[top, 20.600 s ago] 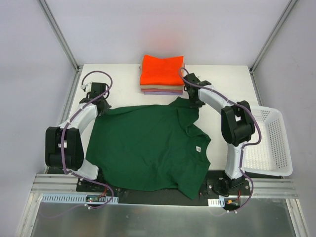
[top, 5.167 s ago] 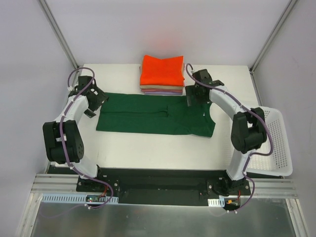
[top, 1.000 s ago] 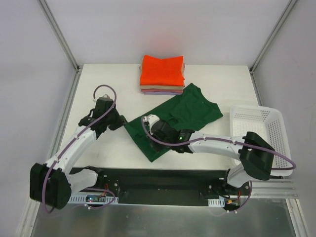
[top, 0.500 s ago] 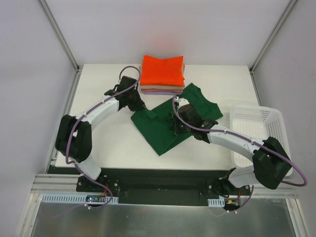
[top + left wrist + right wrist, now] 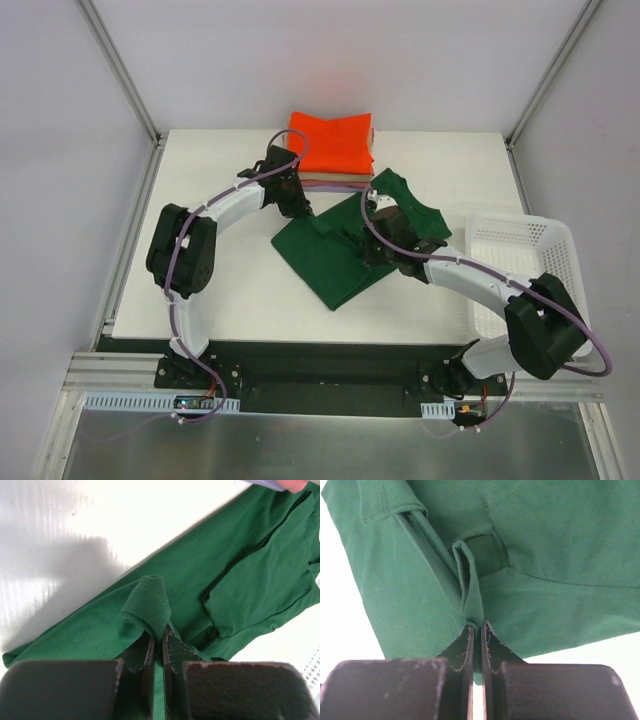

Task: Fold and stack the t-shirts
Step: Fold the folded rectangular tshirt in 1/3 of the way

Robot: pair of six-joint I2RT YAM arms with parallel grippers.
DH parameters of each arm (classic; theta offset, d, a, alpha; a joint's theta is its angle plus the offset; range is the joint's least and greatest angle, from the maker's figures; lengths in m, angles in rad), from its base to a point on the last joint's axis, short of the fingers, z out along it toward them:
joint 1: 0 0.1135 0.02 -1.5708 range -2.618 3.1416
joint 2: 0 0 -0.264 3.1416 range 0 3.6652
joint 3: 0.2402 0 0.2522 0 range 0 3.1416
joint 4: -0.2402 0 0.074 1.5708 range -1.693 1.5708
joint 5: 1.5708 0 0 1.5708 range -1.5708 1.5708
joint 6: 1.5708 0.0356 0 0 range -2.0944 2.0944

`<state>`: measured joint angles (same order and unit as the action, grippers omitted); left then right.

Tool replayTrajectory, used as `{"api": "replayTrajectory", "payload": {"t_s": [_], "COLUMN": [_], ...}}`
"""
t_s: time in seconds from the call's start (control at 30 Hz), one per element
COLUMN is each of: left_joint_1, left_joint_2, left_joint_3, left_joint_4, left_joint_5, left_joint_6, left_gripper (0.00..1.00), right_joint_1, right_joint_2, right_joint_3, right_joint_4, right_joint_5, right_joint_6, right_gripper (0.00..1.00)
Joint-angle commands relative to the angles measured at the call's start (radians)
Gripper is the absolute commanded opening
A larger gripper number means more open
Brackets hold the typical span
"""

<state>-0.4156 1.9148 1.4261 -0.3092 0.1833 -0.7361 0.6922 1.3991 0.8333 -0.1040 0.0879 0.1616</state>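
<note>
The dark green t-shirt (image 5: pixel 345 245) lies part folded and slanted on the white table, just in front of the stack. My left gripper (image 5: pixel 297 205) is shut on a pinched fold of its green cloth (image 5: pixel 149 602) at the shirt's back left corner. My right gripper (image 5: pixel 378 238) is shut on another fold of the same shirt (image 5: pixel 470 592) near its middle. The stack of folded shirts stands at the back centre, with the bright orange one (image 5: pixel 332 140) on top and the tan and lilac edges (image 5: pixel 335 182) under it.
A white mesh basket (image 5: pixel 530 275) stands at the table's right edge. Metal frame posts rise at both back corners. The left arm arcs over the table's left half.
The shirt went from spread flat to a long strip, then slanted. In the last second both grippers carried their folds of cloth to the right.
</note>
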Motion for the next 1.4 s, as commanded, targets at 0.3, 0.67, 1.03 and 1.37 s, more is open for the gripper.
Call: {"api": "replayTrajectory", "payload": {"t_s": [0.3, 0.67, 1.03, 1.37], "left_joint_1": [0.014, 0.014, 0.038, 0.089], "left_joint_2": [0.13, -0.052, -0.341, -0.2], "left_joint_3": [0.131, 0.059, -0.332, -0.374], "left_joint_4": [0.044, 0.044, 0.044, 0.074], "left_joint_5": [-0.064, 0.008, -0.128, -0.077], "left_joint_6": [0.073, 0.13, 0.107, 0.041], "left_gripper": [0.24, 0.99, 0.99, 0.71], "right_joint_1": [-0.056, -0.053, 0.047, 0.386], "right_joint_2": [0.161, -0.044, -0.17, 0.144], "right_joint_3": [-0.011, -0.014, -0.14, 0.091], "right_joint_4": [0.013, -0.183, 0.087, -0.02], "right_joint_5": [0.16, 0.435, -0.115, -0.005], "right_joint_6": [-0.005, 0.053, -0.19, -0.352], "right_gripper": [0.15, 0.89, 0.96, 0.88]}}
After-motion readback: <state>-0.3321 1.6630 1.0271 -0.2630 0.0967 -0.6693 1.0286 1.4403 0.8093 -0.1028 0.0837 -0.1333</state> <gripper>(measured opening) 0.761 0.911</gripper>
